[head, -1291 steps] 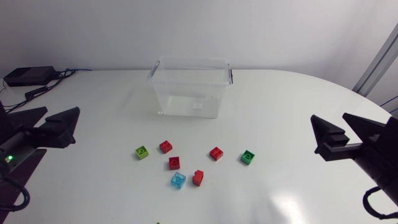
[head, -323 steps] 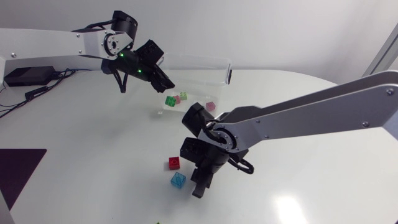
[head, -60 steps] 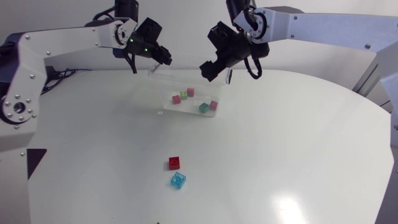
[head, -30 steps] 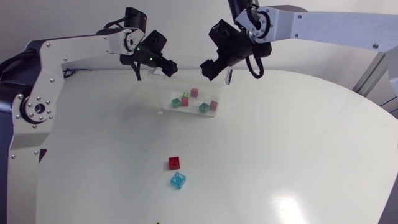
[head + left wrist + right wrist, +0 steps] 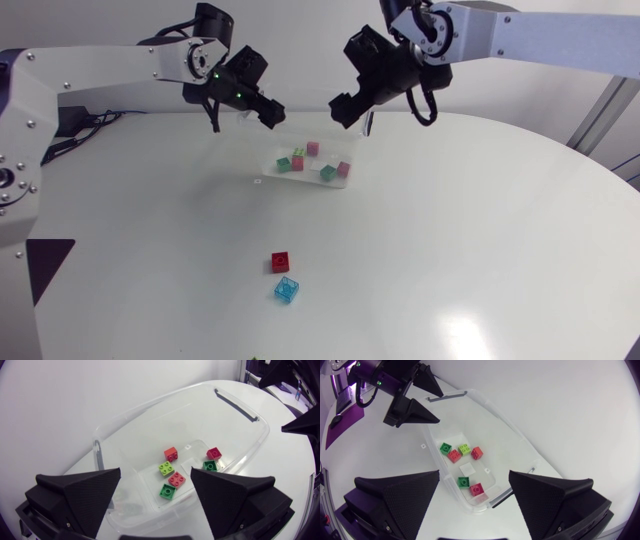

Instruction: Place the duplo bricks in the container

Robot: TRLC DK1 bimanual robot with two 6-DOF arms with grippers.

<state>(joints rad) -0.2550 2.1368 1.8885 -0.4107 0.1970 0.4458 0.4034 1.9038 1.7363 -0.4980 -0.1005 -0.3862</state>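
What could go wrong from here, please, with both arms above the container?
The left end effector and right end effector hang close together over the container; they could clash or clip its rim. The red brick and blue brick lie close together on the table, so grasping one might knock the other away.
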